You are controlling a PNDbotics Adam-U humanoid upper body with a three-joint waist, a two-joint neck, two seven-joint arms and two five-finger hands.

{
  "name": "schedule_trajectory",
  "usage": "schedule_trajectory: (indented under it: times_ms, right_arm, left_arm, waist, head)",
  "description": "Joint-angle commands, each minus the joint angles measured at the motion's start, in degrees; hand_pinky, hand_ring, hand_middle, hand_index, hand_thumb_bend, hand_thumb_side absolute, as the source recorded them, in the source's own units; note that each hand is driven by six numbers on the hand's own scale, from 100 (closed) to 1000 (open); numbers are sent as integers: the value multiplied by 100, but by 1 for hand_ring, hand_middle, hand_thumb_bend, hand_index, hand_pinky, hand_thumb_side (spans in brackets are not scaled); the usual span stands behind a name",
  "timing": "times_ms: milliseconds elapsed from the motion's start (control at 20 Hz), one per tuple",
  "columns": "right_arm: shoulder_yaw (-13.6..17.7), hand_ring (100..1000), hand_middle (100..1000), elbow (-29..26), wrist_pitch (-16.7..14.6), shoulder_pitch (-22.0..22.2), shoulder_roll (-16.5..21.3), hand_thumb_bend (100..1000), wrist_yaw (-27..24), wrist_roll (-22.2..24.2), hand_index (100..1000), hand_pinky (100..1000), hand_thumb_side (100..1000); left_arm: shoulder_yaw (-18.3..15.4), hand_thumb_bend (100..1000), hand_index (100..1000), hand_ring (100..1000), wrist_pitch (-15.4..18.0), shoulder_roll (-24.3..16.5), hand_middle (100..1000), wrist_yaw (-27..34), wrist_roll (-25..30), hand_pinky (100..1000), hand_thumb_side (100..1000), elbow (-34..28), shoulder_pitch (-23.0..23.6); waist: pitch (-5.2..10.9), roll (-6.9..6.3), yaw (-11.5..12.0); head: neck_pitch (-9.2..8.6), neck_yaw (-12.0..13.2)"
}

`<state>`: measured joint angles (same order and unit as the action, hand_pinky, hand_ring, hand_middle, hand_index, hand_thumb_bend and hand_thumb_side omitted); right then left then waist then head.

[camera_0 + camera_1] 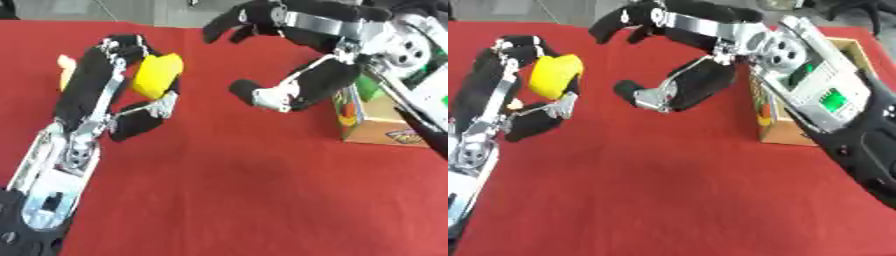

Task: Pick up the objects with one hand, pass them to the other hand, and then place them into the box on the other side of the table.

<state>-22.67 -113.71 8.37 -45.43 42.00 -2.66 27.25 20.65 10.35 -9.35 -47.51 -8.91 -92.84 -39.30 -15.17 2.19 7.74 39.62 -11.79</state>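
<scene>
- Nearest you, your left forearm comes in from the lower left corner and runs up along the red tablecloth [227, 200].
- Your left hand [109, 100] is raised above the cloth with its fingers curled over the top of a yellow object [157, 74] and the thumb closing in from below, so it is gripping that object.
- The yellow object sits between those fingers and the thumb, off the cloth, on the side of the left hand that faces your right hand.
- Just behind the left hand, on its outer side, a small pale orange thing [65, 70] shows; you cannot make out what it is.
- Your right hand [697, 75] hangs across from the left one, near it but not touching it or the yellow object. Its fingers are spread and only lightly bent, the thumb set apart below, and it holds nothing.
- Beside and behind the right hand, partly hidden under its wrist and forearm, stands the cardboard box [773, 131] with a printed front, its open top facing up.
- Beyond both hands the cloth ends at a pale floor.
</scene>
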Motion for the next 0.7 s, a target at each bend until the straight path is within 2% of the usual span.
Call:
schedule_trajectory:
  times_ms: [50, 200, 350, 500, 600, 700]
  right_arm:
    - [70, 985, 834, -88, 166, -129, 54, 171, -157, -70, 912, 903, 309]
    - [92, 980, 830, -88, 265, -154, 80, 162, -211, -205, 909, 901, 291]
    - [65, 982, 832, -88, 361, -143, 105, 157, -72, -237, 911, 901, 320]
    - [-8, 987, 838, -88, 545, -95, 75, 144, 139, -99, 916, 903, 387]
    - [-26, 987, 836, -88, 671, -69, 50, 133, 265, 20, 916, 903, 386]
    - [-28, 988, 838, -88, 757, -41, 37, 151, 374, 105, 916, 903, 426]
  left_arm:
    - [111, 100, 522, 543, 150, 39, 446, -47, -35, 672, 273, -30, -112]
    - [185, 100, 522, 540, 202, 52, 443, -7, -23, 672, 282, 23, -108]
    - [228, 100, 522, 540, 226, 77, 443, 127, -24, 675, 288, 58, -116]
    - [260, 100, 523, 542, 289, 94, 445, 186, -30, 680, 288, 36, -158]
    - [272, 100, 524, 543, 315, 110, 444, 199, -19, 680, 289, 25, -182]
    - [282, 100, 524, 542, 335, 125, 445, 189, -15, 679, 285, 13, -201]
  waist:
    - [77, -8, 15]
    - [53, -14, 37]
    - [15, -17, 81]
    - [-15, -12, 133]
    - [-29, -8, 156]
    - [-41, -1, 171]
  head:
    - [-56, -110]
    - [-57, -161]
    - [-61, -218]
    - [-59, -274]
    - [-62, -292]
    - [-67, -326]
